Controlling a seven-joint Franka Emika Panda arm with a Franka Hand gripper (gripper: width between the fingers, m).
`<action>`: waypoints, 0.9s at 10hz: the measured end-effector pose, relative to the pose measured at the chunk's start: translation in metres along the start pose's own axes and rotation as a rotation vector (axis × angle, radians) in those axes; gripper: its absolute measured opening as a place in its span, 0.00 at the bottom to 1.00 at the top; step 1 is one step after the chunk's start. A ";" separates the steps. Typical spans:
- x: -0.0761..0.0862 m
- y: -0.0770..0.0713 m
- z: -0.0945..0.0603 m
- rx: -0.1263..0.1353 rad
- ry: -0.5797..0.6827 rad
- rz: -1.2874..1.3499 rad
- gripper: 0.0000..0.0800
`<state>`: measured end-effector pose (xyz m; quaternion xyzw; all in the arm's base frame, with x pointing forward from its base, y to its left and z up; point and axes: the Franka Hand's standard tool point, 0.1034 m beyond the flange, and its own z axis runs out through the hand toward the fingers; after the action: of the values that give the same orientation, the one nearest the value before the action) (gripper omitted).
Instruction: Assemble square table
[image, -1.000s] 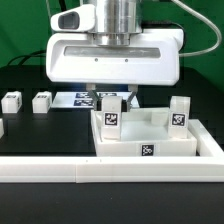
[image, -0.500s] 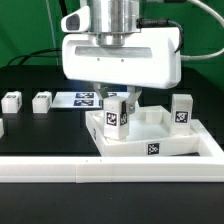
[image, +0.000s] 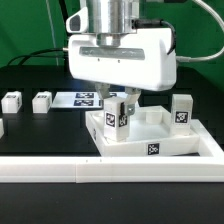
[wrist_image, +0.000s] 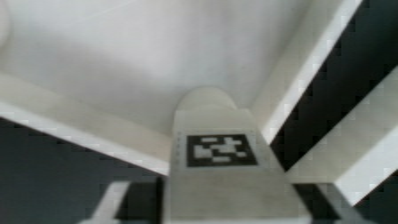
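The white square table top (image: 165, 147) lies upside down at the exterior view's right, with its raised rim and a tag on the front wall. One tagged white leg (image: 180, 110) stands upright in its near right corner. My gripper (image: 118, 104) is shut on a second leg (image: 118, 120), which stands upright at the top's near left corner. The wrist view shows that leg (wrist_image: 221, 150) between my fingers (wrist_image: 118, 200), pointing into the top's corner (wrist_image: 125, 75); whether its lower end sits in a socket is hidden.
Two loose legs (image: 10, 100) (image: 42, 101) lie on the black table at the exterior view's left. The marker board (image: 84, 98) lies behind my gripper. The long white border rail (image: 100, 171) runs along the front edge.
My gripper has shifted toward the exterior view's right with the leg, and the leg has turned about its upright axis at the top's corner.
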<state>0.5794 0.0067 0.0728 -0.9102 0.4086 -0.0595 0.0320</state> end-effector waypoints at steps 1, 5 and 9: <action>-0.001 -0.001 0.000 0.001 -0.001 -0.027 0.61; -0.001 -0.003 -0.001 0.000 -0.001 -0.389 0.80; -0.002 -0.002 -0.001 -0.004 -0.019 -0.659 0.81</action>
<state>0.5795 0.0100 0.0734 -0.9940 0.0920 -0.0572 0.0129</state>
